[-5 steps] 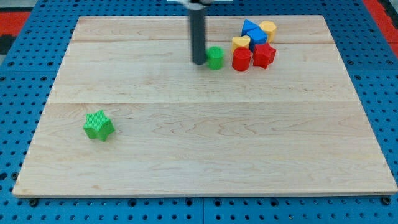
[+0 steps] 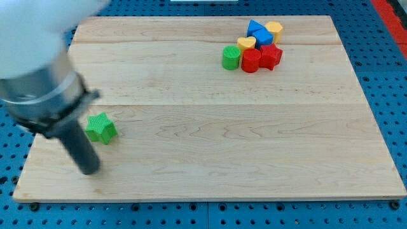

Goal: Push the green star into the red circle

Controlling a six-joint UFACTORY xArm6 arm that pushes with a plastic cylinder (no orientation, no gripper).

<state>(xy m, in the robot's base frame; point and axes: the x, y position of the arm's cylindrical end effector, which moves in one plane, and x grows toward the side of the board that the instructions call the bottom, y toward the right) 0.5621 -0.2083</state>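
The green star [image 2: 101,128] lies on the wooden board [image 2: 210,152] at the view's left. The red circle [image 2: 250,60] stands far off at the view's top right, touching a green cylinder [image 2: 231,57] on its left. My tip [image 2: 89,170] rests on the board just below and left of the green star, a short gap away. The arm's blurred body covers the board's top left corner.
Around the red circle sit a red star [image 2: 271,56], a yellow heart [image 2: 247,43], a blue block [image 2: 259,32] and a yellow block [image 2: 275,28], packed together. The board's front edge is close below my tip.
The rod has swung from beside the green cylinder at the top to the lower left by the green star. The green cylinder now touches the red circle.
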